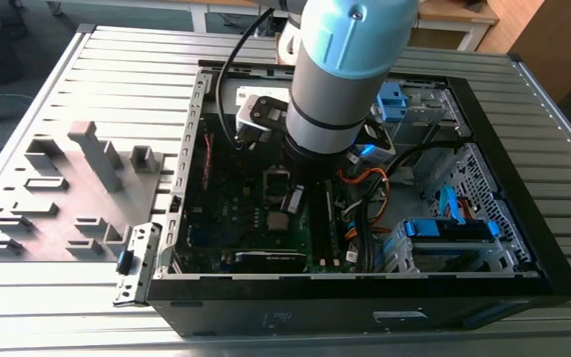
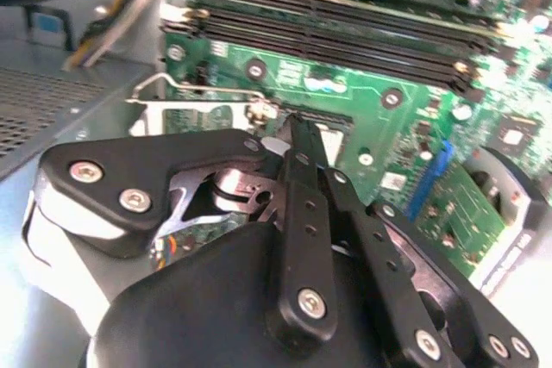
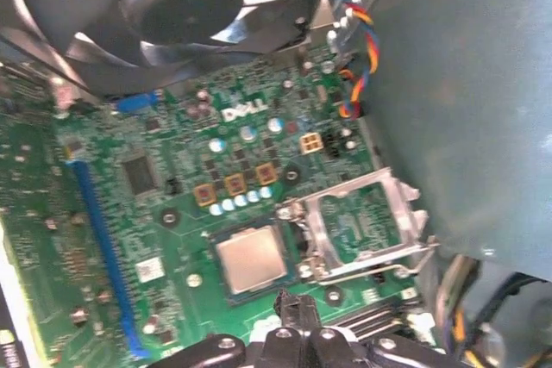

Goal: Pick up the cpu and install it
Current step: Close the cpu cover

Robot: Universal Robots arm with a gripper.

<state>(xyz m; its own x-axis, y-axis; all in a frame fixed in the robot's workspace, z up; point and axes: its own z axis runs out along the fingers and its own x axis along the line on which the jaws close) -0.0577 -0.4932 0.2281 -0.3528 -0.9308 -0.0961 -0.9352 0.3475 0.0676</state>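
The cpu (image 3: 250, 260) lies flat on the green board (image 3: 172, 170), just ahead of the gripper (image 3: 293, 306), whose fingers are closed on nothing. It is probably light, stiff and delicate underneath, so best held level by opposite edges.

A white printed logo (image 3: 239, 113) stood on the green motherboard (image 3: 52, 239) in the first wrist view. A small white sticker (image 3: 148, 270) beside the blue slot (image 3: 104, 256) carried print too small to read. In the second wrist view, another white label (image 2: 392, 181) on the board was equally illegible.
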